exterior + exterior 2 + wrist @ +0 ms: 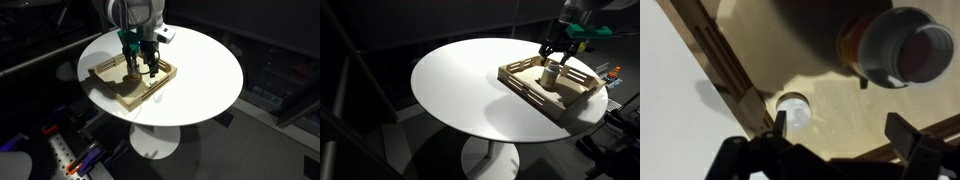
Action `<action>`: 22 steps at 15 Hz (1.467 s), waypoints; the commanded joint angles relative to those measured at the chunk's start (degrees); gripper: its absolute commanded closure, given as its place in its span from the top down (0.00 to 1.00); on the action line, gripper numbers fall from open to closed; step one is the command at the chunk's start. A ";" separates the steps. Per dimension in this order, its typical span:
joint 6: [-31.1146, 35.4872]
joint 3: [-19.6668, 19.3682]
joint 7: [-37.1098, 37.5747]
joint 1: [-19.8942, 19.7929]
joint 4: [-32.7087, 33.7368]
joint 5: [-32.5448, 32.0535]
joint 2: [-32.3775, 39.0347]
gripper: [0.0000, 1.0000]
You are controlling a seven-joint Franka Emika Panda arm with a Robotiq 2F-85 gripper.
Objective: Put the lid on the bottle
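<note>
The amber bottle [895,45] stands open-mouthed in the square wooden tray [720,55], at the upper right of the wrist view. The small white lid [793,108] lies flat on the tray floor close to the tray's wall. My gripper [843,135] is open and empty above the tray floor. Its one finger is right beside the lid, its other finger is far to the right. In both exterior views the gripper [140,62] [556,50] hangs just over the tray [150,90] [535,95], next to the bottle [131,73] [551,72]. The lid is too small to make out there.
The tray sits on a round white pedestal table [205,75] [460,85]. The tray's raised slatted walls [740,85] stand close around the lid. Dark clutter and cables lie on the floor [60,150] around the table.
</note>
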 commanded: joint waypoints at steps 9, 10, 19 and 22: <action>0.84 -2.76 0.07 0.58 1.92 -0.78 5.35 1.00; 0.78 -2.85 0.20 0.72 2.10 -0.87 5.48 1.00; -1.84 -2.66 2.64 1.90 2.36 0.26 3.56 1.00; -3.20 -4.00 7.47 3.71 1.91 -0.67 2.36 1.00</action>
